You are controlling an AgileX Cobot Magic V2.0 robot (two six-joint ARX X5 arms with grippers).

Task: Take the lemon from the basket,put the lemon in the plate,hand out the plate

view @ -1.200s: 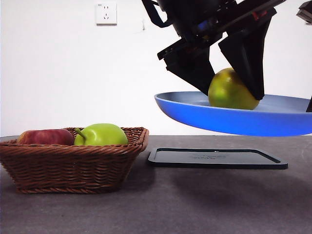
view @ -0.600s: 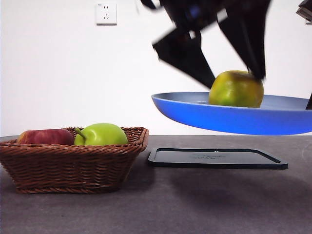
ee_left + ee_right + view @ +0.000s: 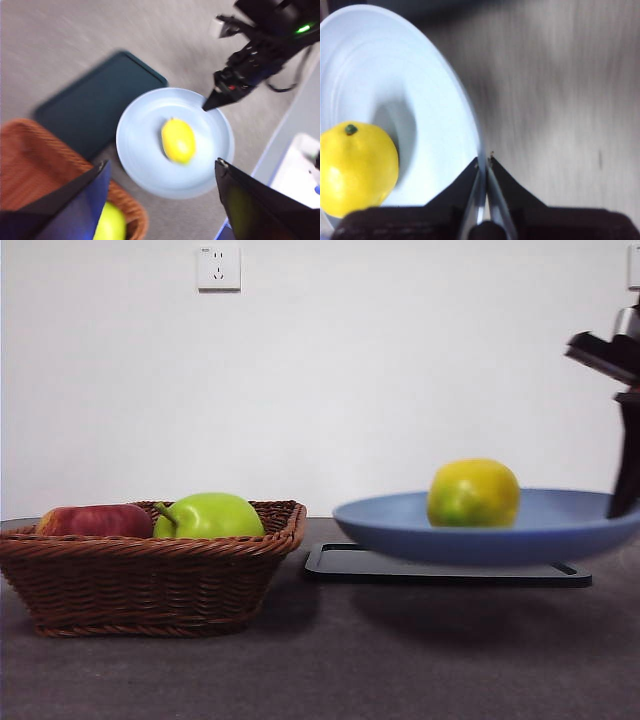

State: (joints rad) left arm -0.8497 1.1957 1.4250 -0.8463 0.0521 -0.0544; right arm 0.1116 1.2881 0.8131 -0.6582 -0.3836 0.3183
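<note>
The yellow lemon [image 3: 473, 493] lies in the light-blue plate [image 3: 560, 530], which hangs low over the table at the right. My right gripper [image 3: 621, 508] is shut on the plate's right rim; its wrist view shows the jaws [image 3: 484, 162] pinching the rim of the plate [image 3: 435, 125] beside the lemon [image 3: 356, 169]. My left gripper [image 3: 161, 161] is open and empty, high above the plate [image 3: 140, 150] and lemon [image 3: 178, 140]. The brown wicker basket [image 3: 140, 580] stands at the left.
A green apple [image 3: 208, 516] and a red apple [image 3: 92, 521] lie in the basket. A flat black tray [image 3: 340, 565] lies on the table just behind and below the plate. A white socket [image 3: 218, 267] is on the back wall.
The left gripper has let go of the lemon and risen out of the front view. The plate with the lemon has come down closer to the table.
</note>
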